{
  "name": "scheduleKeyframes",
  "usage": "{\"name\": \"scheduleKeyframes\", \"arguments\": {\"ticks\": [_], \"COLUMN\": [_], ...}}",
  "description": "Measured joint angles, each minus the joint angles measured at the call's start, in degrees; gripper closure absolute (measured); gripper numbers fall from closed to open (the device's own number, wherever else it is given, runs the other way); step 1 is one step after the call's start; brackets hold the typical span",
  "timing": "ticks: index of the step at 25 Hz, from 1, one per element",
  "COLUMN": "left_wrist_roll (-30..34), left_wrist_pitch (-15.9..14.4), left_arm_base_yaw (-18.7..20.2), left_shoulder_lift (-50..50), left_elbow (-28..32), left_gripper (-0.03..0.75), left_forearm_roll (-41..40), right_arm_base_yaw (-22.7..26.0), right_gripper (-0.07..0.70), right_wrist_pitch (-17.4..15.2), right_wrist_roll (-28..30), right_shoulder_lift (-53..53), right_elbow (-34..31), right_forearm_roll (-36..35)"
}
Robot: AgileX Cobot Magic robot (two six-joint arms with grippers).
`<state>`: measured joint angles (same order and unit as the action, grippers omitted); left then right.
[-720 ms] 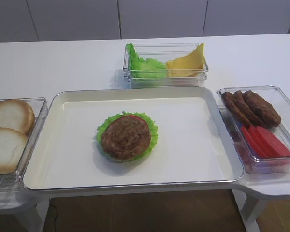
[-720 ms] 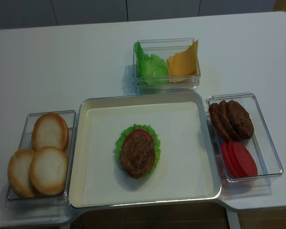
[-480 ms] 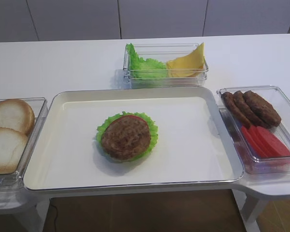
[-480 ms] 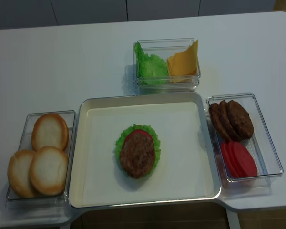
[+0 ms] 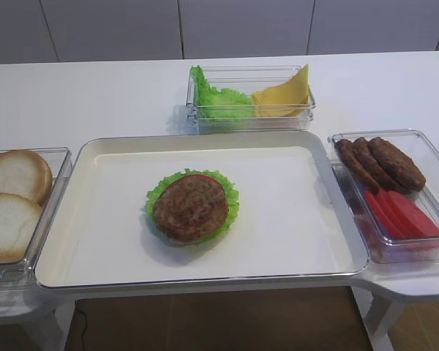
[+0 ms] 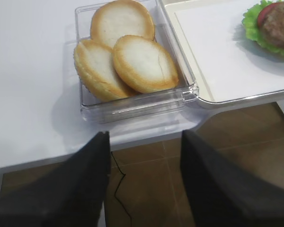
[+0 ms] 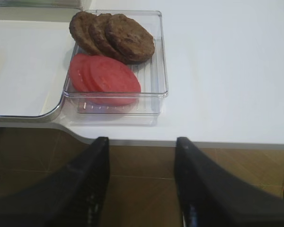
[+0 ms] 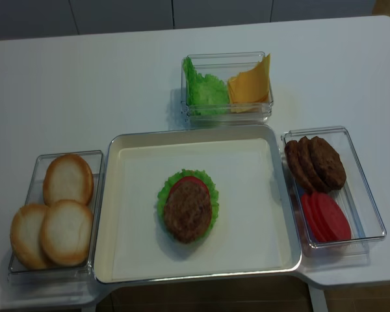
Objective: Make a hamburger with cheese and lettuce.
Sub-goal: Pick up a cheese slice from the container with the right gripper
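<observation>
the hamburger (image 5: 192, 205) sits half built on the tray (image 5: 293, 241): patty on tomato on a green leaf, with no cheese slice and no top bun yet. both arms hang back off the table edge. the right gripper (image 7: 141, 189) is spread open and empty, the hamburger far ahead and to its left. just ahead of it a clear box (image 7: 158, 56) holds loose patties (image 7: 113, 35) and tomato slices (image 7: 104, 75). the left gripper (image 6: 144, 182) is also open, empty, with the bun box (image 6: 132, 106) of three bun halves (image 6: 125, 59) directly ahead. the cheese (image 5: 285, 93) and lettuce (image 5: 219, 99) share the far bin (image 5: 249, 121), beyond the tray, untouched.
</observation>
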<state>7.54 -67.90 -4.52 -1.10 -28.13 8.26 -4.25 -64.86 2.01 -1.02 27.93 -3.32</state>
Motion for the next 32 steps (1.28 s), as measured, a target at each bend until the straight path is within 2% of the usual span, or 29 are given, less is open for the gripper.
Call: {"name": "scheduleKeyframes", "arguments": {"ticks": [9,19,25,28,32], "left_wrist_roll": [0.0,0.0,0.1,0.1,0.1], "left_wrist_pitch": [0.0,0.0,0.0,0.0,0.0], "left_arm_base_yaw": [0.0,0.0,0.0,0.0,0.0], "left_shoulder_lift": [0.0,0.0,0.0,0.0,0.0], "left_elbow": [0.0,0.0,0.0,0.0,0.0], "left_gripper": [0.356,0.356,0.356,0.356,0.356], "left_forearm_roll": [0.0,0.0,0.0,0.0,0.0], "right_arm_base_yaw": [0.0,0.0,0.0,0.0,0.0], "right_gripper": [0.316,0.472,0.503,0.47,0.297], "right_wrist_pitch": [0.0,0.0,0.11,0.78,3.79], "right_wrist_roll": [0.0,0.0,-0.84,-1.22,-1.3], "right_shoulder_lift": [0.0,0.0,0.0,0.0,0.0], "right_elbow": [0.0,0.0,0.0,0.0,1.01], "right_forearm_roll": [0.0,0.0,-1.0,-3.31,-6.72]}}
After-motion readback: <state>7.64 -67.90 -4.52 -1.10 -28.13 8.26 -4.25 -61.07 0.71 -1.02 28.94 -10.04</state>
